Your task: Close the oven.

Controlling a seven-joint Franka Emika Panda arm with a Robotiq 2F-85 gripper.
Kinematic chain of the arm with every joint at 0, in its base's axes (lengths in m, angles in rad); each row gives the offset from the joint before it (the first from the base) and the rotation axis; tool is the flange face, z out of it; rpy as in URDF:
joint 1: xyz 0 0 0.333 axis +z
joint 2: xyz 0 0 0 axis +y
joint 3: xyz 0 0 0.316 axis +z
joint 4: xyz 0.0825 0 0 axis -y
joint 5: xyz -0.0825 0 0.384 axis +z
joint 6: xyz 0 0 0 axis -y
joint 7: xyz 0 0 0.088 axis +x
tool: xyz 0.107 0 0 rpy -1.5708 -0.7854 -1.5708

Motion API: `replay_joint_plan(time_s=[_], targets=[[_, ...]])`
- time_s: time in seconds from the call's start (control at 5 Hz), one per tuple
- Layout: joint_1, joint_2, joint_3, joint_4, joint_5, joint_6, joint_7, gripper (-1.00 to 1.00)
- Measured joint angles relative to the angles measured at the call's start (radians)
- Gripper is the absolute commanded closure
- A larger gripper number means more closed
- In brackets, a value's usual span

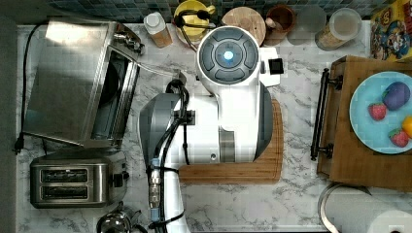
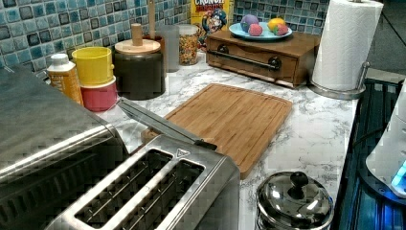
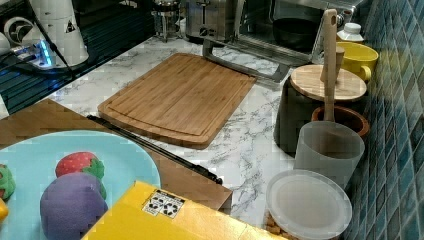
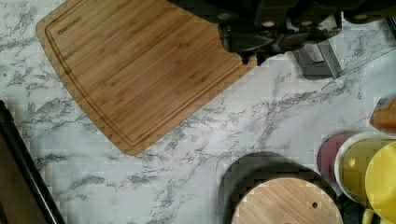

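Note:
The oven (image 1: 68, 77) is a boxy steel toaster oven at the top view's left. Its glass door (image 3: 250, 47) lies open and flat over the marble counter, showing the dark inside (image 3: 295, 30). The door's metal bar handle (image 3: 245, 62) runs along the outer edge, close to the wooden cutting board (image 3: 180, 97). In the left view the open door (image 2: 158, 122) shows edge-on. My white arm (image 1: 228, 97) reaches over the board. In the wrist view my gripper (image 4: 266, 39) hangs dark above the board's corner, beside one end of the handle (image 4: 317, 60).
A two-slot toaster (image 1: 73, 182) and a steel kettle lid (image 2: 293, 201) sit beside the oven. Canisters, a yellow cup (image 2: 93, 64) and a bottle (image 1: 158, 29) line the tiled wall. A wooden tray (image 1: 340, 145) holds a plate of toy fruit. A paper towel roll (image 2: 344, 43) stands nearby.

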Motion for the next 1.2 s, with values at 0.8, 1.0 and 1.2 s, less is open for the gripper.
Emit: replay_joint_plan(time_s=[0.8, 1.0, 1.2], targets=[[0.002, 0.012, 0.005, -0.038, 0.081, 0.104, -0.004, 1.0], [-0.002, -0.005, 0.016, -0.141, 0.172, 0.249, -0.126, 1.0], [-0.015, -0.043, 0.027, -0.293, 0.336, 0.347, -0.296, 1.0]])
